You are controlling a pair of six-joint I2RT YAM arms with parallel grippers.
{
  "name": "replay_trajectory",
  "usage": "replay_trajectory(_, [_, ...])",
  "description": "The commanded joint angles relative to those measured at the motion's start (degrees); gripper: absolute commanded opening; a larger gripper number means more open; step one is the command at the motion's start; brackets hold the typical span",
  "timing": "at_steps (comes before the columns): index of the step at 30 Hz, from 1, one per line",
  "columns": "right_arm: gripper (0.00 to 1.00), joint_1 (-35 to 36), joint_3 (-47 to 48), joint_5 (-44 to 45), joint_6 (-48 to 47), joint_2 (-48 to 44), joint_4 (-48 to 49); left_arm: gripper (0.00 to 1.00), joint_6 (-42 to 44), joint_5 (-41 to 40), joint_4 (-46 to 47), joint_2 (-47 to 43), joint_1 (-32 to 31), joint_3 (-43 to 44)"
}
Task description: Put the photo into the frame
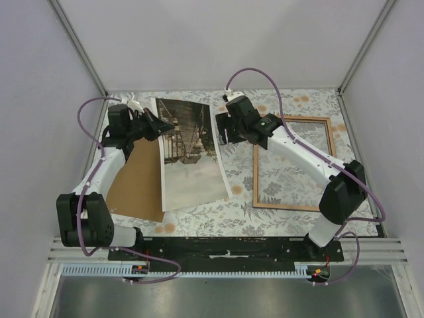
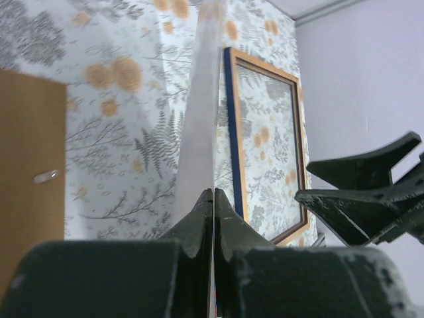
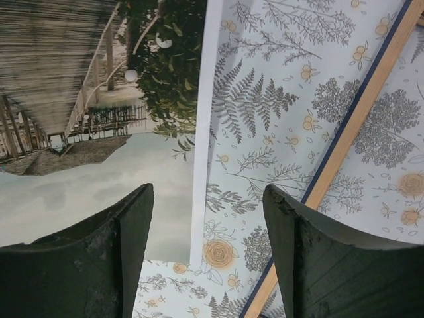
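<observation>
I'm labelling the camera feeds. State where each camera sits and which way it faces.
Top: above and behind the arm bases, facing down on the table; left arm and right arm show.
Left wrist: low, facing across toward the frame; the left fingers, shut, pinch the photo's edge.
Right wrist: above the table, facing down at the photo; the right fingers show, open.
Shared: both wrist views show photo and frame.

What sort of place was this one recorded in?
Probably a lab robot cell, not a home: plain pale walls with metal corner posts box in a floral-covered table, and the left arm and right arm are bolted to a black base plate.
</observation>
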Motion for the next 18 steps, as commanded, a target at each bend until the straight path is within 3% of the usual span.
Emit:
replay_trajectory(1, [0.75, -0.3, 5.6, 2.4, -1.9, -0.4, -1.2, 0.02, 5.4, 4.9, 0.3, -2.4, -2.8, 5.2])
replay_trajectory(10, [0.76, -13.4, 5.7, -2.1, 6.9, -8.0, -6.0, 0.02, 9.8, 6.7, 6.1, -2.5, -5.7, 12.8])
replay_trajectory(18, [0.78, -24.5, 10.2, -20.9, 9.7, -10.6, -5.7, 0.02, 22.8, 9.5, 9.6, -4.2, -11.0, 17.2])
